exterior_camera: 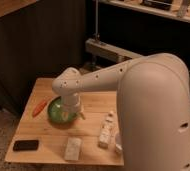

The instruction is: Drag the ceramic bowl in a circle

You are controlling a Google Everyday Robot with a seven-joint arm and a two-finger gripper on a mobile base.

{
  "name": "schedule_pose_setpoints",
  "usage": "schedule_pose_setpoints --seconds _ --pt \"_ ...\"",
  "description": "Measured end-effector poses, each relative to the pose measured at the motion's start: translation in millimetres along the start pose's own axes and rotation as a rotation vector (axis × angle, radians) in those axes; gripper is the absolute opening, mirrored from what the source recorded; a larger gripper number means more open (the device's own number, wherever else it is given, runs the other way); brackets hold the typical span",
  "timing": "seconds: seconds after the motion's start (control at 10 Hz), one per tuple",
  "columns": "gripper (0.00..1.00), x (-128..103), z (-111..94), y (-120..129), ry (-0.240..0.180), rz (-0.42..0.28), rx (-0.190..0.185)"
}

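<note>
The ceramic bowl [57, 113] is a glossy green shallow bowl on the left half of the wooden table [93, 102], just right of an orange carrot [39, 107]. My white arm reaches down from the right and its wrist covers the bowl's right side. My gripper [71, 115] is at the bowl's right rim, above the bowl. The fingertips show below the wrist.
A black phone [26, 145] lies at the front left corner. A pale rectangular packet [73, 148] lies at the front edge. A white bottle [106, 131] lies to the right, with a small white cup [118, 142] partly behind my arm. Dark cabinets stand behind the table.
</note>
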Motion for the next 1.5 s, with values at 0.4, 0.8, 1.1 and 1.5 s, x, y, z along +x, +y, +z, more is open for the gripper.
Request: schedule_pose_setpoints --seconds 0.4,0.8,1.1,1.5 --pt "0.65 0 23 1 0.015 0.0 0.009" --pt "0.63 -1 39 5 0.022 -0.011 0.021" --pt "0.36 0 47 6 0.037 -0.017 0.032" --pt "0.53 -16 25 13 0.017 -0.028 -0.024"
